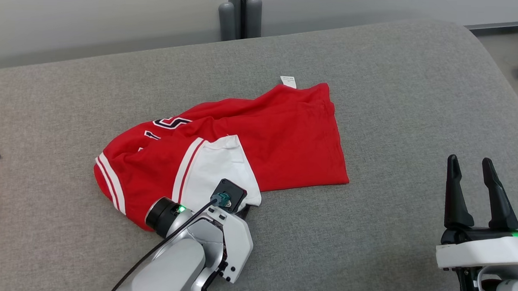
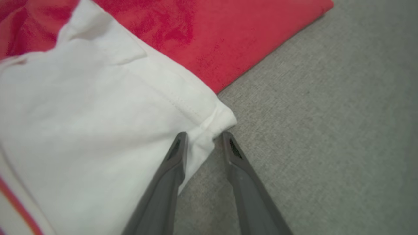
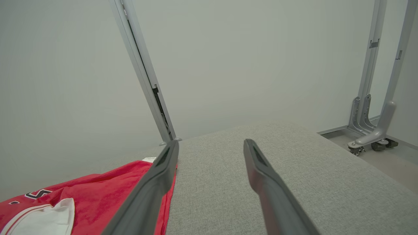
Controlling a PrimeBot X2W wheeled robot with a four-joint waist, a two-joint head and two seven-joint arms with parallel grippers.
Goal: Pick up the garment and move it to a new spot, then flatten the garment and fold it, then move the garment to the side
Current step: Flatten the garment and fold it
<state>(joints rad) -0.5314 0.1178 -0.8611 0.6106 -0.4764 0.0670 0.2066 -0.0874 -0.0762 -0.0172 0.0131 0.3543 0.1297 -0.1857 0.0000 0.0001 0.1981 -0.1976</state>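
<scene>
Left gripper [image 2: 203, 135] straddles garment [image 2: 98, 107] white sleeve corner, jaws part-spread; cannot tell if pinching.

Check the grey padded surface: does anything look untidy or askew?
Yes. The red-and-white jersey lies crumpled on the grey padded surface, one white sleeve flipped over its body, white label sticking out.

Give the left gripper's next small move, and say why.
Probably close the left gripper fully on the white sleeve corner: its fingers straddle that corner with a gap between them, so the garment likely isn't gripped firmly enough to lift.
</scene>
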